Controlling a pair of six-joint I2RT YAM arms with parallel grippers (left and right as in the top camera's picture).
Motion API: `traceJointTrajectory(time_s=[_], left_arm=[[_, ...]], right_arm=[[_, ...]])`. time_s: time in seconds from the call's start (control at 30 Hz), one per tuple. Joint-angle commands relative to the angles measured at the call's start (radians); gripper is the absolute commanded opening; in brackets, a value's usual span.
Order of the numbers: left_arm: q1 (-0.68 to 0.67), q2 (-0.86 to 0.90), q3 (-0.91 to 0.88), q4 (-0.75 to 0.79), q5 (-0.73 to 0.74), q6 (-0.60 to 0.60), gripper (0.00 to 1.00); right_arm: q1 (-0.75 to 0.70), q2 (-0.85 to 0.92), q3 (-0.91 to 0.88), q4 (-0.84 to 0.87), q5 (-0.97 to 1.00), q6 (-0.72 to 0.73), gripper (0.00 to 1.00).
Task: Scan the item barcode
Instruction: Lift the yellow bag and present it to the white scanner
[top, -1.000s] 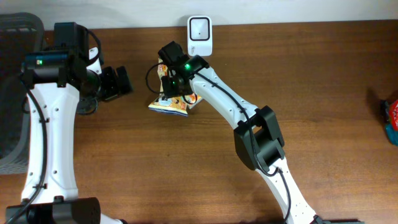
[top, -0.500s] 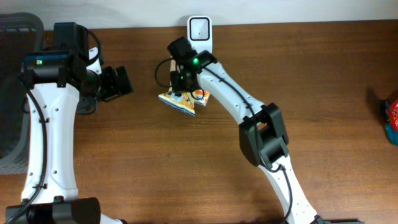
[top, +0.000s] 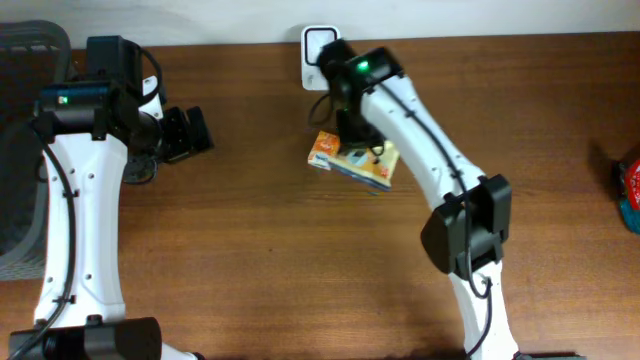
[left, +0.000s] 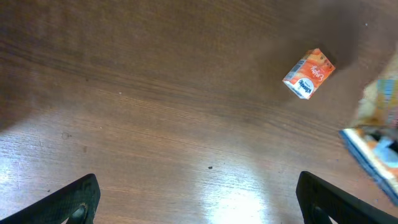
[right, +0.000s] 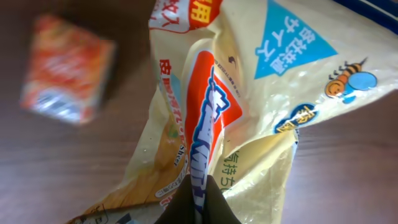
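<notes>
The right arm (top: 430, 130) reached across the wooden counter (top: 250, 260) toward its far edge, where a white barcode scanner (top: 311, 50) stood, partly covered by the arm's wrist in the overhead view. The right jaws were pressed together, pinching a crinkled edge of a bag of cleaning sheets. In the right wrist view the bag (right: 249, 93) spread away from the pinch point, cream-coloured with an orange and blue stripe, a blue triangle of Japanese print and a small bee drawing. Seen from above, the bag lay just in front of the scanner and slightly to its right. Whether its lower edge touched the counter could not be told.

A small orange carton (top: 324, 150) sat on the counter just beside the bag, on its left. It showed blurred in the right wrist view (right: 65, 68) and sharp in the left wrist view (left: 309, 73), with the bag (left: 376, 134) at that picture's right edge.

The left arm (top: 85, 170) stood well apart at the counter's left side. The left jaws were spread wide with nothing between them, their dark fingertips (left: 78, 198) in the bottom corners of the left wrist view, over bare wood.

A red and teal object (top: 630, 190) lay cut off at the counter's right edge.
</notes>
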Motion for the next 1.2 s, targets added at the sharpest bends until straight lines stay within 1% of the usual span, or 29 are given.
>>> traceJointTrajectory(time_s=[0.0,0.03,0.1,0.13,0.17,0.2,0.23,0.3,0.37,0.43,0.53,0.63,0.67,0.7,0.73,0.77,0.8,0.87,0.9,0.97,1.0,1.1,1.13,1.17], left_arm=[[0.002,0.002,0.002,0.002,0.007,-0.01,0.99],[0.002,0.002,0.002,0.002,0.007,-0.01,0.99],[0.002,0.002,0.002,0.002,0.007,-0.01,0.99],[0.002,0.002,0.002,0.002,0.007,-0.01,0.99],[0.002,0.002,0.002,0.002,0.007,-0.01,0.99],[0.002,0.002,0.002,0.002,0.007,-0.01,0.99],[0.002,0.002,0.002,0.002,0.007,-0.01,0.99],[0.002,0.002,0.002,0.002,0.007,-0.01,0.99],[0.002,0.002,0.002,0.002,0.007,-0.01,0.99],[0.002,0.002,0.002,0.002,0.007,-0.01,0.99],[0.002,0.002,0.002,0.002,0.007,-0.01,0.99],[0.002,0.002,0.002,0.002,0.007,-0.01,0.99],[0.002,0.002,0.002,0.002,0.007,-0.01,0.99],[0.002,0.002,0.002,0.002,0.007,-0.01,0.99],[0.002,0.002,0.002,0.002,0.007,-0.01,0.99],[0.002,0.002,0.002,0.002,0.007,-0.01,0.99],[0.002,0.002,0.002,0.002,0.007,-0.01,0.99],[0.002,0.002,0.002,0.002,0.007,-0.01,0.99],[0.002,0.002,0.002,0.002,0.007,-0.01,0.99],[0.002,0.002,0.002,0.002,0.006,-0.01,0.99],[0.002,0.002,0.002,0.002,0.006,-0.01,0.99],[0.002,0.002,0.002,0.002,0.007,-0.01,0.99],[0.002,0.002,0.002,0.002,0.007,-0.01,0.99],[0.002,0.002,0.002,0.002,0.007,-0.01,0.99]], right_arm=[[-0.09,-0.018,-0.013,-0.013,0.014,0.015,0.04],[-0.102,-0.017,-0.03,-0.006,0.013,0.015,0.04],[-0.114,-0.017,-0.148,0.06,0.013,0.015,0.04],[-0.114,-0.017,-0.251,0.129,0.012,0.016,0.04],[-0.114,-0.017,-0.307,0.164,0.012,0.016,0.13],[-0.116,-0.017,-0.353,0.187,0.012,0.019,0.42],[-0.116,-0.017,-0.373,0.192,0.013,0.019,0.88],[-0.123,-0.017,-0.324,0.185,0.012,0.019,0.99],[-0.147,-0.017,-0.285,0.198,0.012,0.042,0.99],[-0.17,-0.015,-0.298,0.196,-0.011,0.053,0.99],[-0.183,-0.015,-0.366,0.217,-0.043,0.053,0.99],[-0.182,-0.015,-0.477,0.32,-0.056,0.053,0.99],[-0.182,-0.015,-0.523,0.374,-0.056,0.053,0.86],[-0.182,-0.015,-0.545,0.402,-0.056,0.053,0.43],[-0.182,-0.015,-0.544,0.41,-0.057,0.053,0.2],[-0.182,-0.015,-0.537,0.413,-0.066,0.053,0.04],[-0.183,-0.015,-0.53,0.415,-0.083,0.052,0.04],[-0.182,-0.015,-0.458,0.404,-0.136,0.043,0.04],[-0.182,-0.015,-0.397,0.393,-0.16,0.038,0.04],[-0.182,-0.015,-0.282,0.395,-0.231,-0.065,0.04],[-0.18,-0.015,-0.194,0.394,-0.232,-0.089,0.04],[-0.18,-0.015,-0.03,0.397,-0.255,-0.091,0.04],[-0.182,-0.015,-0.011,0.389,-0.341,-0.092,0.04],[-0.187,-0.015,-0.01,0.36,-0.534,-0.141,0.04]])
